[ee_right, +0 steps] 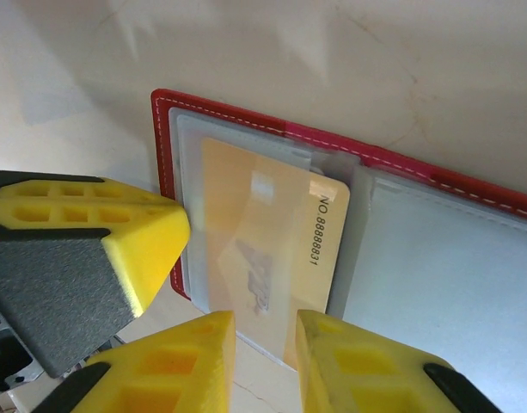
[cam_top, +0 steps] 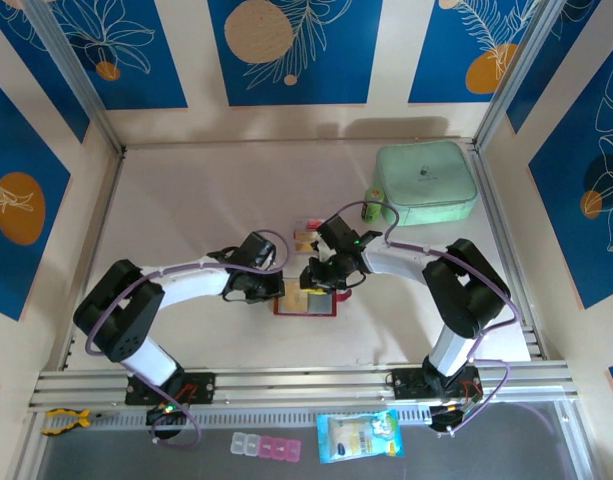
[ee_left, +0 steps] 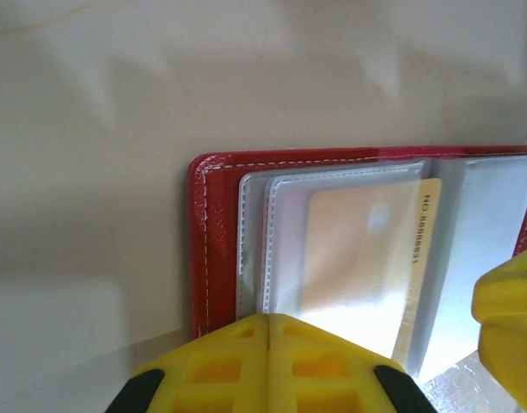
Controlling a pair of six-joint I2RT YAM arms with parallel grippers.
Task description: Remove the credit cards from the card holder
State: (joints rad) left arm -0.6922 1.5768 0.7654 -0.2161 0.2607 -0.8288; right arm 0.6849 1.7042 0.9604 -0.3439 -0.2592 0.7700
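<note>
The red card holder [cam_top: 306, 306] lies open on the table between my two grippers. In the left wrist view its red edge [ee_left: 213, 241] frames pale clear sleeves, and an orange-yellow credit card [ee_left: 358, 249] sits in one. From the right wrist the same card [ee_right: 272, 241] sticks partly out of its sleeve, its numbered edge bare. My left gripper [ee_left: 267, 318] is shut, its tips resting on the sleeves' near edge. My right gripper [ee_right: 265, 335] stands slightly open over the card's near edge, and the card shows flat in the gap. Two more cards [cam_top: 306, 233] lie on the table behind.
A mint-green case [cam_top: 426, 182] stands at the back right with a small green item [cam_top: 371, 207] beside it. The left gripper's finger [ee_right: 82, 249] crowds the holder's left edge in the right wrist view. A blue packet [cam_top: 358, 436] and a pill box [cam_top: 266, 446] lie below the front rail.
</note>
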